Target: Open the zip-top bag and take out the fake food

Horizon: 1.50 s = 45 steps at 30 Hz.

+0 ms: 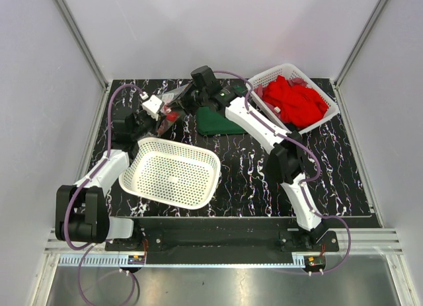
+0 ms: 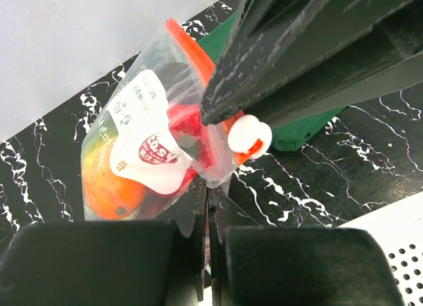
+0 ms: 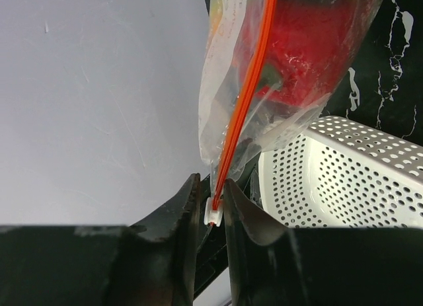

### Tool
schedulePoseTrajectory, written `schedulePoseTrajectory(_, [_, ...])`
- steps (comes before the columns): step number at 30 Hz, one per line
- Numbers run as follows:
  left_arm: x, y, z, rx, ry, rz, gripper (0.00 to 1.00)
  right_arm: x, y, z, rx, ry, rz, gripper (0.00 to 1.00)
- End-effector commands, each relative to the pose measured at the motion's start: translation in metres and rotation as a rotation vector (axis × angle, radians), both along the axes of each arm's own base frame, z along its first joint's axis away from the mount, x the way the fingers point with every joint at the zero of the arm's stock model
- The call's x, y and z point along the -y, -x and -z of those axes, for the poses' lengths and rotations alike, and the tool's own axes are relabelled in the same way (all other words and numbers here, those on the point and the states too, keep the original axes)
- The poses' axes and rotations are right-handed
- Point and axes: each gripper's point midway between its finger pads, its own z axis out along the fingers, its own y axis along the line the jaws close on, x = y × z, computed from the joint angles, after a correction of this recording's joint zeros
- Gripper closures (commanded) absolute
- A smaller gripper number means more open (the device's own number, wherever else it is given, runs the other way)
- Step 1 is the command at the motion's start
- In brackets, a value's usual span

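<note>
While the left gripper (image 2: 208, 213) pinches a corner of the zip-top bag (image 2: 142, 147), the right gripper (image 3: 211, 187) is closing around its white slider (image 3: 213, 216).

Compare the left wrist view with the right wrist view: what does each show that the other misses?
Left wrist only: the printed face of the white label on the zip-top bag, the orange-green mango, the green cloth, and the left gripper shut on the bag's lower edge. Right wrist only: the white slider seated squarely between the fingers of the right gripper. Both: the bag, red-orange zip strip, slider, red pepper, white perforated basket.
</note>
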Motion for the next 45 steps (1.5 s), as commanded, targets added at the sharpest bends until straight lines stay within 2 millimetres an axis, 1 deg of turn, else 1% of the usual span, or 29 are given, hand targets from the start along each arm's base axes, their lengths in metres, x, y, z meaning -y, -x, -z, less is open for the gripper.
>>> schedulePoseTrajectory(1, [0.006, -0.003, -0.018, 0.069, -0.001, 0.038, 1.0, -0.001, 0.014, -0.052, 0.066, -0.076, -0.016, 0.73])
schedulePoseTrajectory(6, [0.007, -0.003, -0.018, 0.068, 0.002, 0.042, 1.0, -0.004, 0.016, -0.049, 0.06, -0.077, -0.023, 0.75])
schedulePoseTrajectory(9, [0.008, -0.003, -0.018, 0.067, 0.003, 0.045, 1.0, -0.005, 0.016, -0.049, 0.063, -0.08, -0.024, 0.85])
schedulePoseTrajectory(10, [0.008, -0.003, -0.018, 0.068, 0.002, 0.045, 1.0, -0.005, 0.016, -0.052, 0.067, -0.086, -0.025, 0.9])
schedulePoseTrajectory(11, [0.008, -0.002, -0.018, 0.067, 0.002, 0.046, 1.0, -0.006, 0.017, -0.051, 0.064, -0.087, -0.027, 0.99])
schedulePoseTrajectory(13, [0.009, -0.001, -0.018, 0.066, 0.005, 0.052, 1.0, -0.005, 0.015, -0.053, 0.068, -0.089, -0.021, 1.0])
schedulePoseTrajectory(15, [0.008, -0.001, -0.023, 0.085, 0.007, 0.036, 1.0, -0.005, 0.014, -0.053, 0.07, -0.089, -0.015, 1.0])
schedulePoseTrajectory(16, [0.007, -0.001, -0.025, 0.095, 0.005, 0.027, 0.86, -0.006, 0.015, -0.054, 0.067, -0.092, -0.018, 1.0])
schedulePoseTrajectory(17, [0.007, 0.001, -0.025, 0.103, 0.0, 0.027, 0.76, -0.007, 0.014, -0.052, 0.063, -0.093, -0.019, 1.0])
schedulePoseTrajectory(19, [0.009, 0.002, -0.028, 0.132, -0.007, 0.024, 0.6, -0.008, 0.015, -0.056, 0.058, -0.107, -0.03, 1.0])
schedulePoseTrajectory(20, [0.01, 0.001, -0.028, 0.136, -0.008, 0.019, 0.58, -0.009, 0.016, -0.054, 0.053, -0.106, -0.032, 1.0])
schedulePoseTrajectory(21, [0.01, 0.0, -0.024, 0.128, -0.014, 0.022, 0.58, -0.009, 0.017, -0.053, 0.052, -0.104, -0.03, 1.0])
schedulePoseTrajectory(24, [0.006, -0.007, -0.017, 0.11, -0.027, -0.016, 0.55, -0.006, 0.016, -0.059, 0.061, -0.11, -0.021, 1.0])
schedulePoseTrajectory(25, [0.005, -0.009, -0.018, 0.116, -0.024, -0.025, 0.55, -0.007, 0.017, -0.061, 0.06, -0.112, -0.023, 1.0])
schedulePoseTrajectory(26, [0.004, -0.011, -0.021, 0.135, -0.022, -0.033, 0.57, -0.006, 0.017, -0.063, 0.064, -0.115, -0.022, 1.0])
schedulePoseTrajectory(28, [0.006, -0.012, -0.023, 0.142, -0.01, -0.026, 0.63, -0.007, 0.018, -0.063, 0.061, -0.116, -0.024, 1.0])
schedulePoseTrajectory(29, [0.005, -0.014, -0.025, 0.153, -0.006, -0.037, 0.8, -0.008, 0.02, -0.063, 0.058, -0.119, -0.033, 1.0])
schedulePoseTrajectory(30, [0.002, -0.016, -0.026, 0.153, 0.0, -0.054, 0.9, -0.008, 0.02, -0.061, 0.052, -0.117, -0.035, 1.0])
schedulePoseTrajectory(31, [-0.001, -0.018, -0.026, 0.15, 0.0, -0.068, 0.98, -0.008, 0.021, -0.06, 0.054, -0.115, -0.039, 1.0])
schedulePoseTrajectory(32, [-0.007, -0.019, -0.028, 0.152, 0.004, -0.082, 1.0, -0.007, 0.022, -0.061, 0.053, -0.114, -0.039, 1.0])
schedulePoseTrajectory(33, [-0.008, -0.019, -0.028, 0.147, 0.018, -0.08, 1.0, -0.006, 0.023, -0.057, 0.051, -0.104, -0.038, 0.97])
schedulePoseTrajectory(34, [-0.009, -0.018, -0.028, 0.15, 0.028, -0.077, 1.0, -0.005, 0.023, -0.057, 0.054, -0.1, -0.039, 0.85])
schedulePoseTrajectory(35, [-0.008, -0.017, -0.032, 0.162, 0.039, -0.065, 1.0, -0.004, 0.023, -0.058, 0.06, -0.097, -0.032, 0.77])
schedulePoseTrajectory(37, [-0.004, -0.014, -0.033, 0.163, 0.048, -0.041, 1.0, -0.003, 0.024, -0.057, 0.063, -0.091, -0.032, 0.68])
schedulePoseTrajectory(38, [0.0, -0.012, -0.034, 0.162, 0.054, -0.02, 1.0, -0.004, 0.025, -0.058, 0.066, -0.091, -0.035, 0.6])
schedulePoseTrajectory(41, [0.001, -0.011, -0.032, 0.156, 0.055, -0.014, 1.0, -0.007, 0.028, -0.057, 0.062, -0.095, -0.045, 0.54])
schedulePoseTrajectory(43, [0.002, -0.01, -0.032, 0.155, 0.056, -0.008, 1.0, -0.011, 0.03, -0.057, 0.06, -0.099, -0.049, 0.53])
schedulePoseTrajectory(45, [0.004, -0.008, -0.031, 0.149, 0.058, 0.007, 1.0, -0.013, 0.031, -0.062, 0.065, -0.109, -0.048, 0.54])
